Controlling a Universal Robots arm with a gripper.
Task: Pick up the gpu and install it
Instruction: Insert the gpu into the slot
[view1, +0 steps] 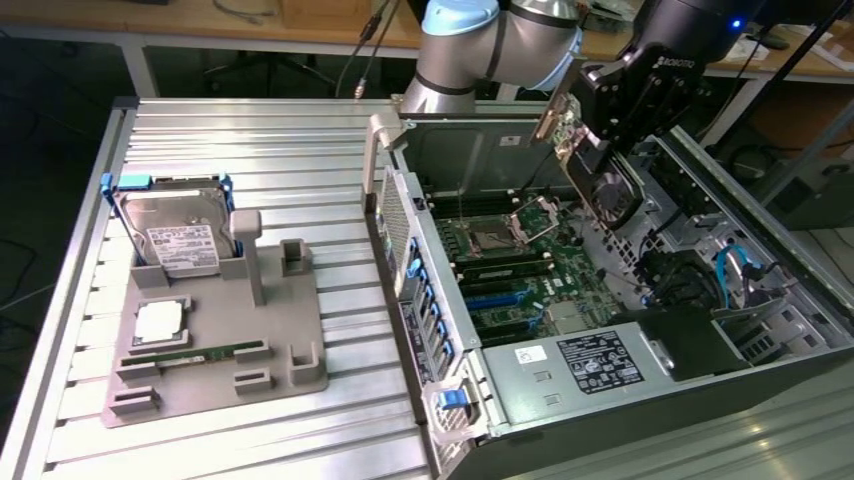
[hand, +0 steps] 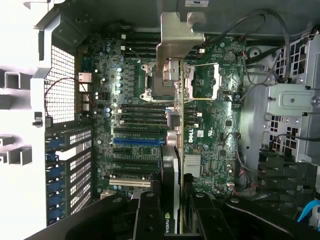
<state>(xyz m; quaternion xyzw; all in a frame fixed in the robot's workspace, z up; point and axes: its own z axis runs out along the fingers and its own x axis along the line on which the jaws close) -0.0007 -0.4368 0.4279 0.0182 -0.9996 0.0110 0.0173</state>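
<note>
Hanging above the motherboard (hand: 215, 131), gpu (view1: 597, 178) seemingly beside cables (hand: 235, 27).

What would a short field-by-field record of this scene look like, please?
held item: gpu, carried on edge with its metal bracket at one end
fingers: closed on the gpu
position: inside the open computer case, above the motherboard
install state: gpu not yet seated in a slot
parts stand: on the exterior view's left, beside the case
on the stand: hard drive upright; memory stick standing on its long edge
</note>
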